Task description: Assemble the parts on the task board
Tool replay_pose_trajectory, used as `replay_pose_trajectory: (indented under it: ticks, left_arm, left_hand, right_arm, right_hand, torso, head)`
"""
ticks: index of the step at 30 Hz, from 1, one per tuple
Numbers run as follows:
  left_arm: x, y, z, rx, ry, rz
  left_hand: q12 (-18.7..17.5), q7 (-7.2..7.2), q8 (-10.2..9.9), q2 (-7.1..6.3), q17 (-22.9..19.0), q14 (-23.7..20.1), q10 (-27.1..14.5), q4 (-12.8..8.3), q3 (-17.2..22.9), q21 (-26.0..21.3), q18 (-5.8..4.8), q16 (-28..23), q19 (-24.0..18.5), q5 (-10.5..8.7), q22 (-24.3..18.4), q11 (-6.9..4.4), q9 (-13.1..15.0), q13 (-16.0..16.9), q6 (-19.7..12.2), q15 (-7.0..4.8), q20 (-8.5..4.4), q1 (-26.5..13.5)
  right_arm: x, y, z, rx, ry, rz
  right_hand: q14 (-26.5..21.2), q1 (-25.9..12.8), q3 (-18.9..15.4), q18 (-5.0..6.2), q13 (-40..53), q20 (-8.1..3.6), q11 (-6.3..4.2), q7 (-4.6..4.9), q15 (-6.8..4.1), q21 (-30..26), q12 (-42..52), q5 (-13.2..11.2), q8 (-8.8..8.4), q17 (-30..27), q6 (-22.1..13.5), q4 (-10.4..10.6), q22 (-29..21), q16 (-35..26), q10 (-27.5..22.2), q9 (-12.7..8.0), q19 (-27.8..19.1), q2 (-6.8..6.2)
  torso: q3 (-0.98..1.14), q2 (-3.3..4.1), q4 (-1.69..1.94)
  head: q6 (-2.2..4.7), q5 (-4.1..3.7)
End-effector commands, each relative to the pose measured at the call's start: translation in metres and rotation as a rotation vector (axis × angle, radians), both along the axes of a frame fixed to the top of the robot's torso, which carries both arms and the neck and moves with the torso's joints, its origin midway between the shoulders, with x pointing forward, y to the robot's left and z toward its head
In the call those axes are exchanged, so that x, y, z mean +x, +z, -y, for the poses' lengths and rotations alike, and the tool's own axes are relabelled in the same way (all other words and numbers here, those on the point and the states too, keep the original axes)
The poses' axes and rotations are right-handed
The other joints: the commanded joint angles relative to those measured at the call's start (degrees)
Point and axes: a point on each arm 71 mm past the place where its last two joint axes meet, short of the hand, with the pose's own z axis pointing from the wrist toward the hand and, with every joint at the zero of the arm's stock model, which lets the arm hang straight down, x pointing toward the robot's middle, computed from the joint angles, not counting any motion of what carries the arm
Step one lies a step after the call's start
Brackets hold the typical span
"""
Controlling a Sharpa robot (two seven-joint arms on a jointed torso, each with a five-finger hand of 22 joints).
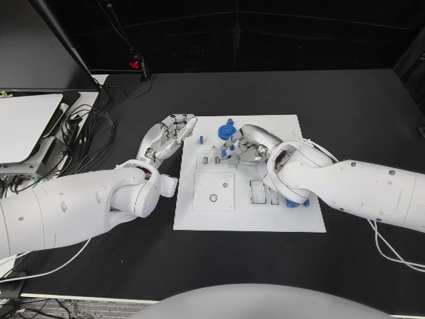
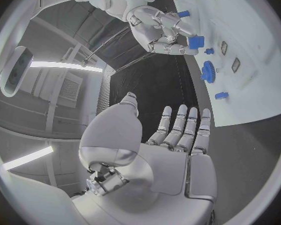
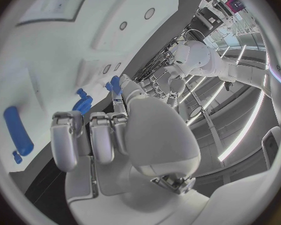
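Note:
The white task board (image 1: 289, 133) lies in the middle of the black table. My right hand (image 1: 248, 143) hovers over its far half, beside a blue gear (image 1: 227, 130). In the left wrist view the right hand (image 2: 158, 29) pinches a small blue block (image 2: 195, 41) at its fingertips, close to the gear (image 2: 207, 71). The right wrist view has the other fingers (image 3: 90, 135) curled in, and the block (image 3: 115, 84) sits by the thumb. My left hand (image 1: 172, 131) rests off the board's far left corner, its fingers (image 2: 181, 127) straight and apart, holding nothing.
A small blue peg (image 1: 201, 139) stands near the board's left edge. A long blue cylinder (image 3: 18, 130) lies on the board's right side (image 1: 292, 203), partly under my right arm. Cables and a white box (image 1: 16, 126) crowd the table's left side.

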Motion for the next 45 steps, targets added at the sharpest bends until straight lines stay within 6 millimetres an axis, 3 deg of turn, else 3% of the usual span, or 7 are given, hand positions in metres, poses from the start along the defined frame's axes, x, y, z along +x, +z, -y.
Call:
replay_pose_trajectory:
  ticks: [1, 10, 18, 21, 26, 38, 45]
  left_arm:
    - [-0.006, 0.02, 0.002, -0.069, -0.038, 0.265]
    - [-0.005, 0.019, 0.002, -0.069, -0.038, 0.264]
    - [-0.005, 0.019, 0.002, -0.068, -0.038, 0.264]
    - [-0.005, 0.019, 0.003, -0.068, -0.038, 0.263]
    - [-0.005, 0.019, 0.003, -0.068, -0.038, 0.263]
    - [-0.005, 0.019, 0.003, -0.068, -0.038, 0.263]
    - [-0.005, 0.019, 0.004, -0.068, -0.039, 0.263]
  left_hand:
    - [0.39, 8.94, 0.26, 0.46, -0.04, 0.53, 0.35, -0.02, -0.39, 0.29, 0.64, 0.35, -0.11, 0.2, 0.06, 0.14, -0.07, -0.05, 0.42, -0.03, 0.05, 0.32]
    - [0.39, 8.94, 0.26, 0.46, -0.04, 0.53, 0.35, -0.02, -0.39, 0.29, 0.64, 0.35, -0.11, 0.2, 0.06, 0.14, -0.07, -0.05, 0.42, -0.03, 0.05, 0.32]
    - [0.4, 8.94, 0.25, 0.54, -0.04, 0.53, 0.35, -0.03, -0.42, 0.3, 0.64, 0.35, -0.14, 0.29, 0.05, 0.13, -0.08, -0.06, 0.42, -0.03, 0.05, 0.42]
    - [0.4, 8.94, 0.25, 0.54, -0.04, 0.53, 0.35, -0.03, -0.42, 0.3, 0.64, 0.35, -0.14, 0.29, 0.05, 0.13, -0.08, -0.06, 0.42, -0.03, 0.05, 0.42]
    - [0.4, 8.94, 0.25, 0.54, -0.04, 0.53, 0.35, -0.03, -0.42, 0.3, 0.64, 0.35, -0.14, 0.29, 0.05, 0.13, -0.08, -0.06, 0.42, -0.03, 0.05, 0.42]
    - [0.4, 8.94, 0.25, 0.54, -0.04, 0.53, 0.35, -0.03, -0.42, 0.3, 0.64, 0.35, -0.14, 0.29, 0.05, 0.13, -0.08, -0.06, 0.42, -0.03, 0.05, 0.42]
    - [0.4, 8.94, 0.25, 0.54, -0.04, 0.53, 0.35, -0.03, -0.42, 0.3, 0.64, 0.35, -0.14, 0.29, 0.05, 0.13, -0.08, -0.06, 0.42, -0.03, 0.05, 0.42]
  right_arm:
    - [-0.001, -0.002, -0.001, -0.032, -0.026, 0.003]
    - [0.002, -0.008, -0.001, -0.032, -0.061, 0.015]
    - [0.004, -0.011, -0.002, -0.043, -0.071, 0.008]
    - [0.005, -0.012, -0.002, -0.052, -0.073, 0.002]
    - [0.006, -0.014, -0.003, -0.062, -0.071, -0.008]
    - [0.008, -0.017, -0.004, -0.079, -0.069, -0.023]
    - [0.009, -0.018, -0.004, -0.081, -0.064, -0.025]
  right_hand:
    - [6.06, 0.26, 0.07, -0.42, 15.07, 0.38, 0.46, 1.38, 0.44, 0.19, 0.14, 0.25, 0.0, 15.09, 1.94, -0.27, 15.1, 0.14, 6.06, -0.02, 5.96, 0.21]
    - [6.06, 0.01, -0.01, -0.39, 15.07, 0.5, 0.63, 1.53, 0.54, 0.12, 0.14, 0.21, -0.22, 15.09, 1.94, -0.22, 15.03, 0.14, 6.06, -0.12, 5.88, 0.07]
    - [6.06, -0.19, -0.08, -0.37, 15.07, 0.59, 0.74, 1.63, 0.61, 0.05, 0.14, 0.09, -0.45, 15.09, 1.85, -0.19, 14.96, 0.14, 6.06, -0.22, 5.81, -0.06]
    - [6.06, -0.29, -0.12, -0.33, 15.07, 0.63, 0.78, 1.66, 0.64, -0.04, 0.14, 0.02, -0.57, 15.09, 1.78, -0.16, 14.89, 0.14, 6.06, -0.28, 5.72, -0.12]
    - [6.06, -0.31, -0.1, -0.28, 15.07, 0.68, 0.8, 1.66, 0.68, -0.17, 0.14, -0.04, -0.74, 15.09, 1.66, -0.19, 14.78, 0.14, 6.06, -0.35, 5.6, -0.16]
    - [6.06, -0.32, -0.1, -0.26, 15.07, 0.77, 0.82, 1.66, 0.73, -0.23, 0.14, -0.28, -1.15, 15.09, 1.34, -0.32, 14.72, 0.14, 6.06, -0.53, 5.53, -0.34]
    - [6.06, -0.31, -0.09, -0.25, 15.07, 0.79, 0.82, 1.65, 0.74, -0.27, 0.14, -0.33, -1.22, 15.09, 1.29, -0.35, 14.69, 0.14, 6.06, -0.56, 5.5, -0.37]
  torso:
    - [0.03, 0.07, 0.04]
    - [0.0, 0.09, 0.0]
    - [0.06, 0.09, 0.12]
    - [-0.06, 0.07, -0.02]
    - [0.01, 0.1, -0.02]
    - [-0.1, 0.08, -0.04]
    - [-0.03, 0.09, 0.07]
  head:
    - [-0.06, 0.28]
    - [-0.06, -0.22]
    - [-0.29, -0.05]
    - [-0.34, -0.05]
    - [-0.31, -0.15]
    - [-0.67, -0.28]
    - [-0.69, -0.23]
